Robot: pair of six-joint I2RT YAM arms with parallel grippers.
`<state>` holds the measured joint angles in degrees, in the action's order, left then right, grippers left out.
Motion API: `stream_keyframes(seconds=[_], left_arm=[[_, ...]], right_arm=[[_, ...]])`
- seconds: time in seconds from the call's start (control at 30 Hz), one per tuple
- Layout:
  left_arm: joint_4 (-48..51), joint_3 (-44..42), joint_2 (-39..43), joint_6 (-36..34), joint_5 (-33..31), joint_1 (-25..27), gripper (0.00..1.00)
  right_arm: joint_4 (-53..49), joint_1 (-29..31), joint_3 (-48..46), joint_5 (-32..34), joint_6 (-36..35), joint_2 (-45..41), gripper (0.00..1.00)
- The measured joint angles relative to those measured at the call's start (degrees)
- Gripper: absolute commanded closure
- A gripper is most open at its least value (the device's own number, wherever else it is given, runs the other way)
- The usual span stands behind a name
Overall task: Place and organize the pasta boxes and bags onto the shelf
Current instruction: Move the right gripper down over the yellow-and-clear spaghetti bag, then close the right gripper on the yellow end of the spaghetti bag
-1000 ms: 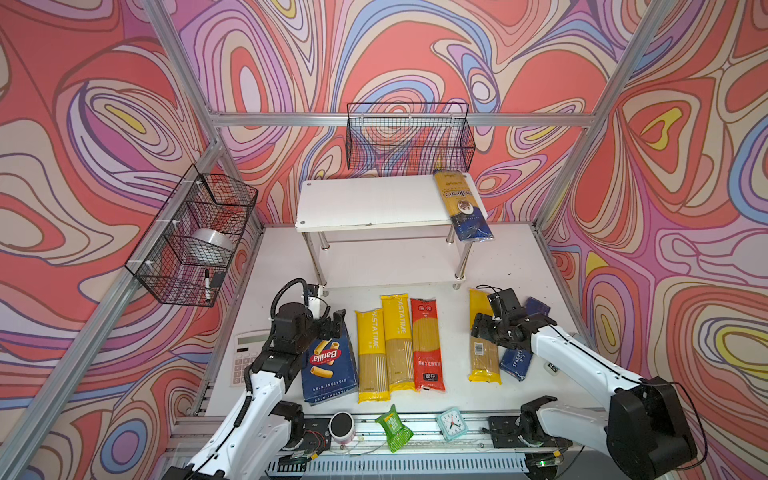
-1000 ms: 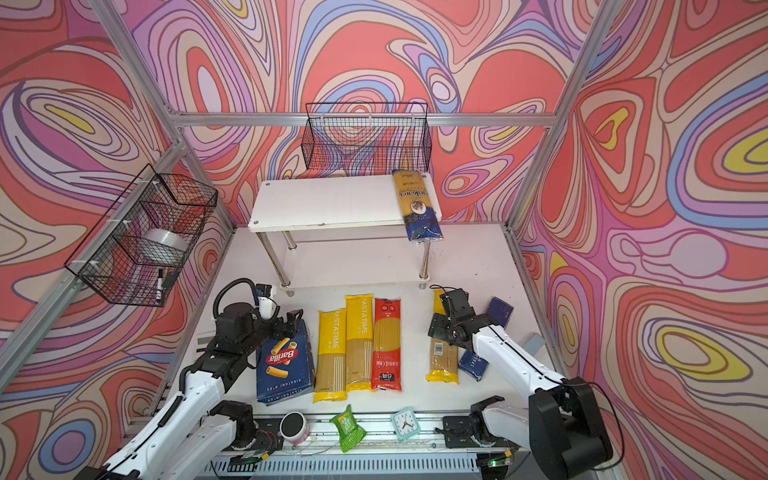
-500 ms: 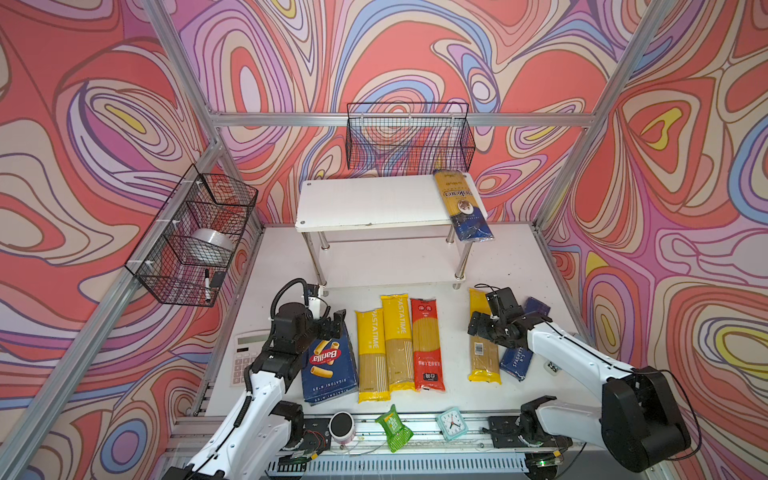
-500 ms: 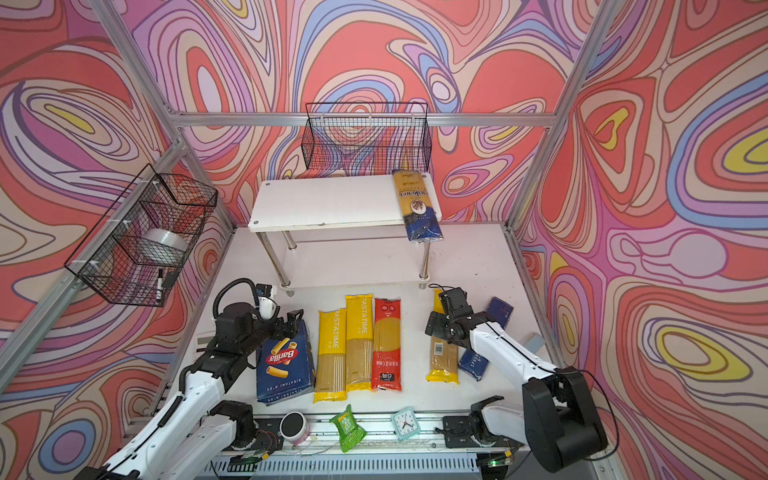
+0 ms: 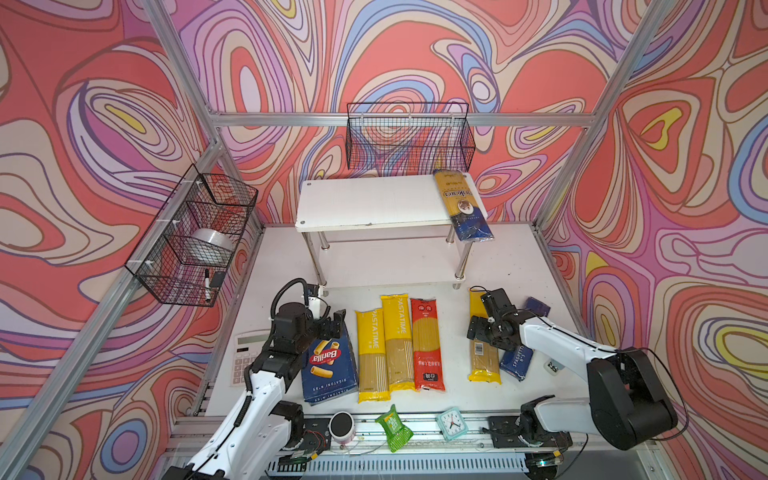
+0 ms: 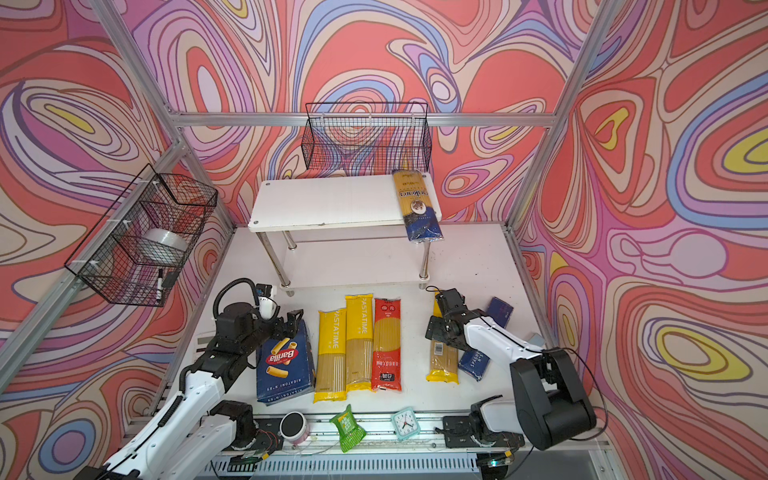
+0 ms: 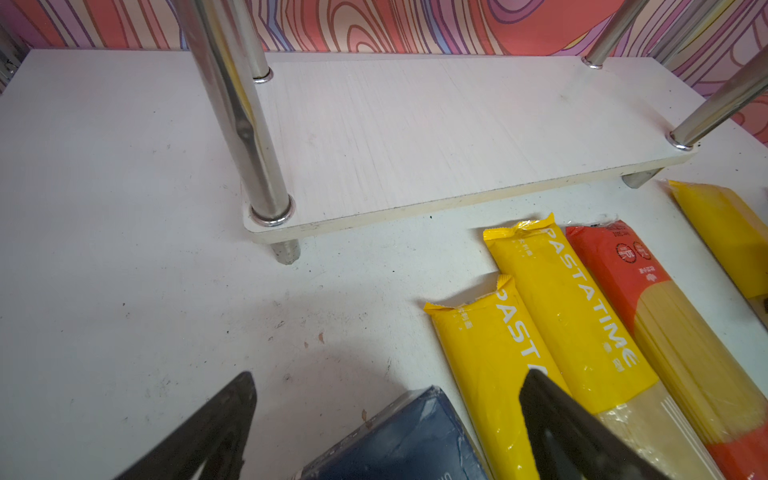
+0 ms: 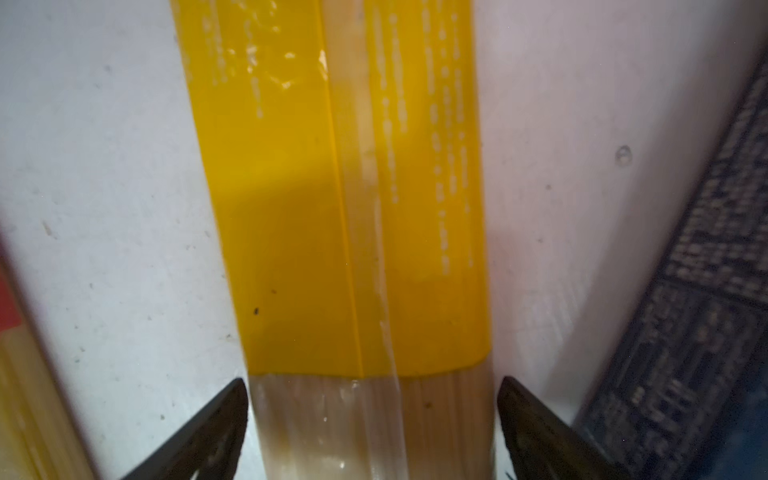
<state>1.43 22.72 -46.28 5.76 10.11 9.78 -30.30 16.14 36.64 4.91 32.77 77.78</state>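
Note:
The white shelf (image 5: pixel 365 203) stands at the back, and a gold and dark blue bag (image 5: pixel 460 203) lies on the right end of its top tier, overhanging the front. On the table lie the wide Barilla box (image 5: pixel 330 368), two yellow bags (image 5: pixel 371 353) (image 5: pixel 398 340) and a red bag (image 5: pixel 426 345). Further right, a third yellow bag (image 5: pixel 483 361) lies beside the narrow spaghetti box (image 5: pixel 516 359). My left gripper (image 5: pixel 332 326) (image 7: pixel 390 380) is open over the wide box's far corner (image 7: pixel 415 436). My right gripper (image 5: pixel 484 332) (image 8: pixel 372 382) is open, its jaws straddling the third yellow bag (image 8: pixel 332 208).
Black wire baskets hang on the back wall (image 5: pixel 409 137) and on the left wall (image 5: pixel 195 232), the left one holding a tape roll. A calculator (image 5: pixel 245 357) lies left of the left arm. A small speaker (image 5: pixel 341 426), a green packet (image 5: pixel 394 428) and a clock (image 5: pixel 452 424) line the front rail.
My right gripper has edged slightly left over the third yellow bag and its jaws have widened a little. The left arm and the packets have not moved.

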Motion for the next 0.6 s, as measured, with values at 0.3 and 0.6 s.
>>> stream_keyframes(seconds=[0.3, 0.6], left_arm=[[0.00, 0.00, -0.70, 0.00, 0.22, 0.00, 0.00], [0.00, 0.00, -0.70, 0.00, 0.22, 0.00, 0.00]], right_arm=[[1.29, 0.00, 0.33, 0.04, -0.11, 1.25, 0.08], [1.75, 0.00, 0.33, 0.11, -0.44, 1.64, 0.17]])
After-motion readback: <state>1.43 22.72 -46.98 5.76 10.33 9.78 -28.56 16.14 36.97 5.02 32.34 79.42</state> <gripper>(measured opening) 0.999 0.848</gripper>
